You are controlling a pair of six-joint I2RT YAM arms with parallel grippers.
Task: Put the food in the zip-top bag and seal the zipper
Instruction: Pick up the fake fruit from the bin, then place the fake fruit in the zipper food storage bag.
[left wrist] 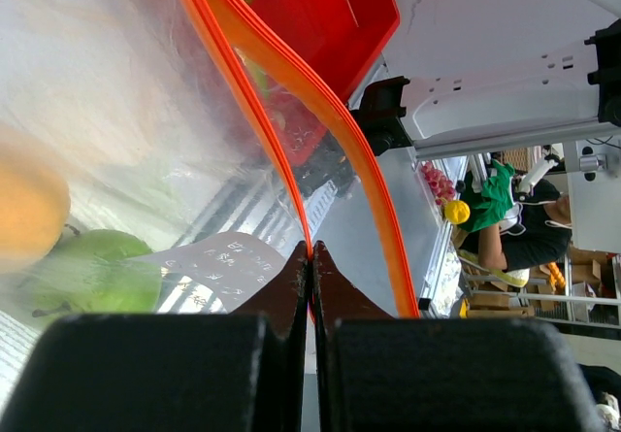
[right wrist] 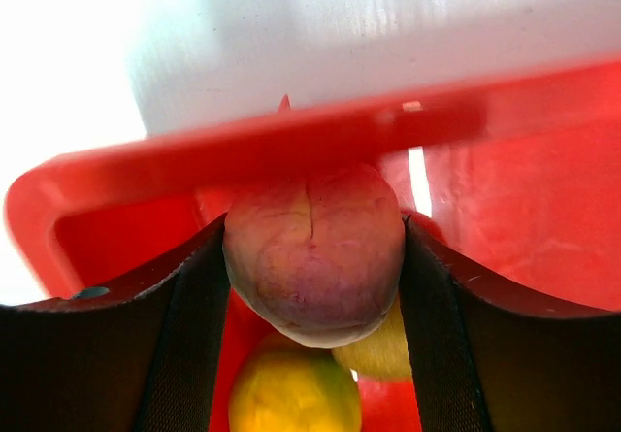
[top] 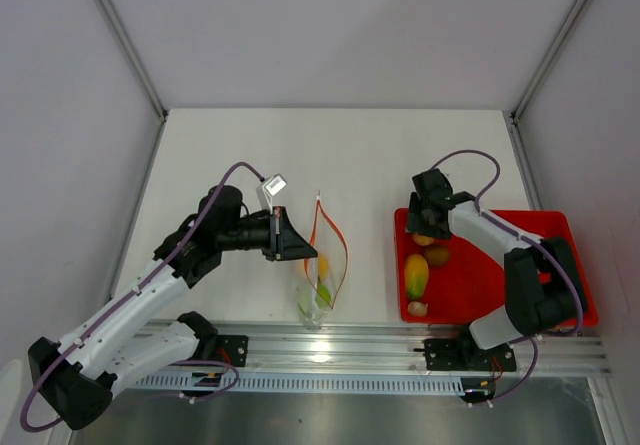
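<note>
The clear zip-top bag [top: 322, 277] stands near the table's front edge with its mouth open, and its red-orange zipper [top: 341, 241] forms a loop. An orange [left wrist: 29, 209] and a green apple [left wrist: 97, 272] lie inside it. My left gripper [top: 288, 237] is shut on the near zipper strip [left wrist: 291, 189], its fingertips [left wrist: 310, 249] pinched together. My right gripper [top: 425, 227] is over the red tray and shut on the pinkish peach [right wrist: 315, 267]. The mango [top: 416, 276], the brown kiwi-like ball [top: 437, 256] and the beige piece [top: 417, 308] lie in the tray.
The red tray [top: 520, 295] sits at the right front of the table; its rim [right wrist: 291, 141] runs just behind the peach. A metal rail [top: 400, 350] runs along the near edge. White walls enclose the table on three sides.
</note>
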